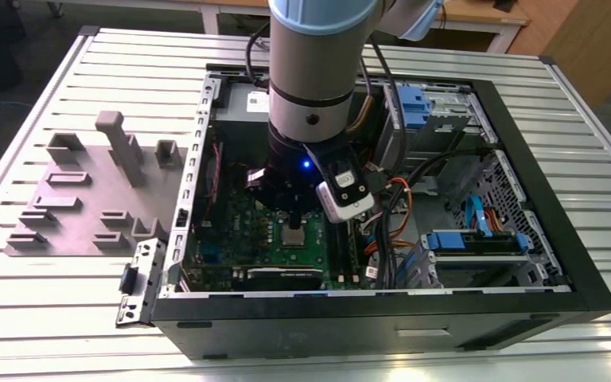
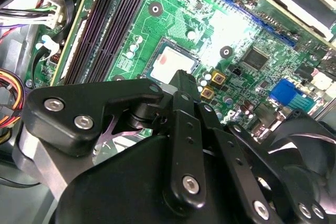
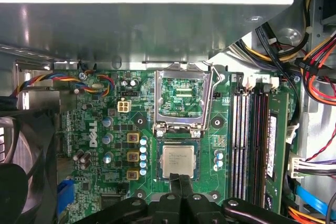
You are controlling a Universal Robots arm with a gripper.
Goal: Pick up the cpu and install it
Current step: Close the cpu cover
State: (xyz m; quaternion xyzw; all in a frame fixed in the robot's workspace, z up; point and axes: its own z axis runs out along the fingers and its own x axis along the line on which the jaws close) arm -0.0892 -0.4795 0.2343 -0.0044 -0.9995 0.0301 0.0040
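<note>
The cpu [image 3: 177, 161] is a small silvery square lying flat in its socket on the green motherboard [image 3: 100, 182]; it also shows in the second wrist view as the cpu [image 2: 170, 59] and in the exterior view as the cpu [image 1: 295, 235]. The metal socket frame [image 3: 184, 98] is flipped open beside it. My gripper [image 3: 182, 181] hangs just above the board with its black fingers pressed together, their tip at the chip's near edge. Nothing sits between them. The gripper [image 2: 181, 77] meets the chip's rim at the same spot.
Dark memory slots [image 3: 247, 135] run alongside the socket, and a black fan [image 3: 21, 166] sits on the other side. Cable bundles [image 3: 310, 61] crowd the case corner. Blue drive brackets [image 1: 476, 239] fill the exterior view's right; a grey fixture plate [image 1: 83, 199] lies outside the case.
</note>
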